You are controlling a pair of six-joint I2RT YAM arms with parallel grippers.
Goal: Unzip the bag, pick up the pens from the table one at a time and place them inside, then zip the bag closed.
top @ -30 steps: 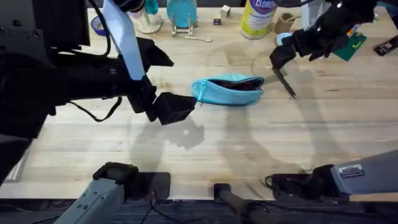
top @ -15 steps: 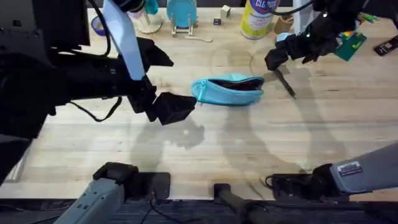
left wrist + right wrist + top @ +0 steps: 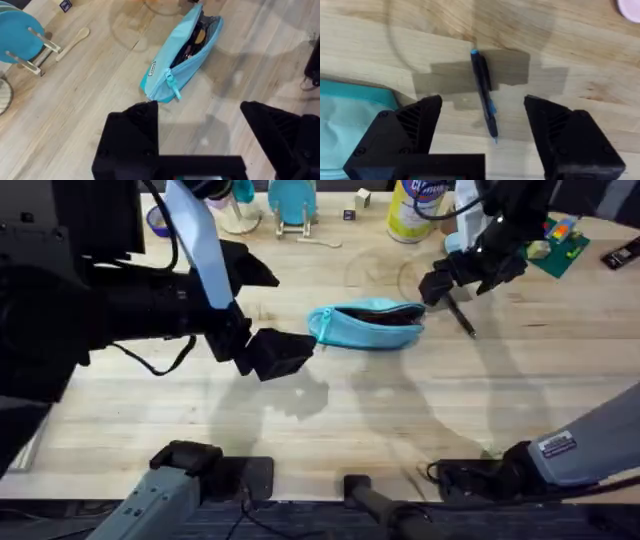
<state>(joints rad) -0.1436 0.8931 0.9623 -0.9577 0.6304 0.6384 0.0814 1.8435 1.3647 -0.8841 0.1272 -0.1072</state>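
Clorox bottle (image 3: pixel 413 208), wooden spoon (image 3: pixel 74 42), blue dish (image 3: pixel 19 37).

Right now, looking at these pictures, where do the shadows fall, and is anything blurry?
Overhead view: the left arm rises close under the camera, large, dark and blurred, and soft shadows spread over the table below the bag. Right wrist view: a rectangular shadow lies under the pen, between the open fingers. Left wrist view: the near fingers look soft; the bag is sharp.
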